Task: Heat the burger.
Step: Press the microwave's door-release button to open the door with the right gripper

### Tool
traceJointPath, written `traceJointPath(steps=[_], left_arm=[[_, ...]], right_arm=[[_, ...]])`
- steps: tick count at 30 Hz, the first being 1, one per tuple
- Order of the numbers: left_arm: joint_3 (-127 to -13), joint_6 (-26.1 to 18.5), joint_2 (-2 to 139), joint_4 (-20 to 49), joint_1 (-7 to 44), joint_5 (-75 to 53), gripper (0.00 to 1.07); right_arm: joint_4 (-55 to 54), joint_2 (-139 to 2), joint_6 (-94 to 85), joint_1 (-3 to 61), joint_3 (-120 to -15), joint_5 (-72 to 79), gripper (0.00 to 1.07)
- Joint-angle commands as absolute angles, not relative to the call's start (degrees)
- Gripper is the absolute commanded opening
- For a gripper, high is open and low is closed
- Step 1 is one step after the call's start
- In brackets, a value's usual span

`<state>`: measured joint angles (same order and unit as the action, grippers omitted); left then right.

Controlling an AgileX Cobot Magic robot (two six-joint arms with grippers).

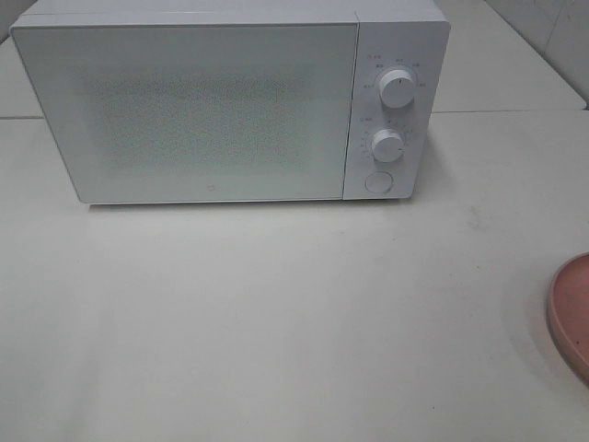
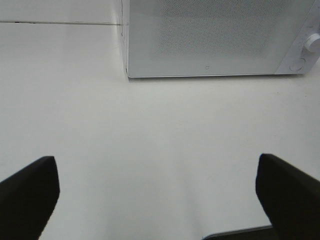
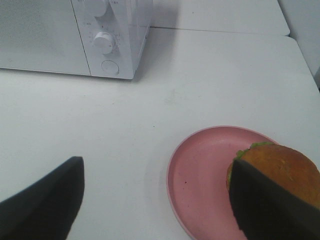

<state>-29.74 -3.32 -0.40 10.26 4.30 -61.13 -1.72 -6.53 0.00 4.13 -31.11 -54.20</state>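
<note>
Burger (image 3: 282, 161) sits on pink plate (image 3: 200, 182) (microwave (image 1: 184, 101) shut); left tool (image 2: 159, 197), right tool (image 3: 155, 200) spread.

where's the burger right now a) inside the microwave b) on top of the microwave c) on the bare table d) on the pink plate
d: the right wrist view shows the burger sitting on the pink plate, and the microwave door is shut.
</note>
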Motion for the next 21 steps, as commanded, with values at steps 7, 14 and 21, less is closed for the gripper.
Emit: traceJointPath(steps=[7,14,21], left_arm=[[-29.62,-3.38,-1.72,10.31,4.18,-61.19,1.0],[-29.62,-3.38,-1.72,10.31,4.18,-61.19,1.0],[-29.62,-3.38,-1.72,10.31,4.18,-61.19,1.0]], right_arm=[[-1.89,-14.5,0.0,4.07,-31.05,-47.38,0.76],[-1.89,-18.05,0.0,4.07,-31.05,-41.6,0.76],[-1.89,-24.01,0.0,4.07,-31.0,-34.38,0.76]])
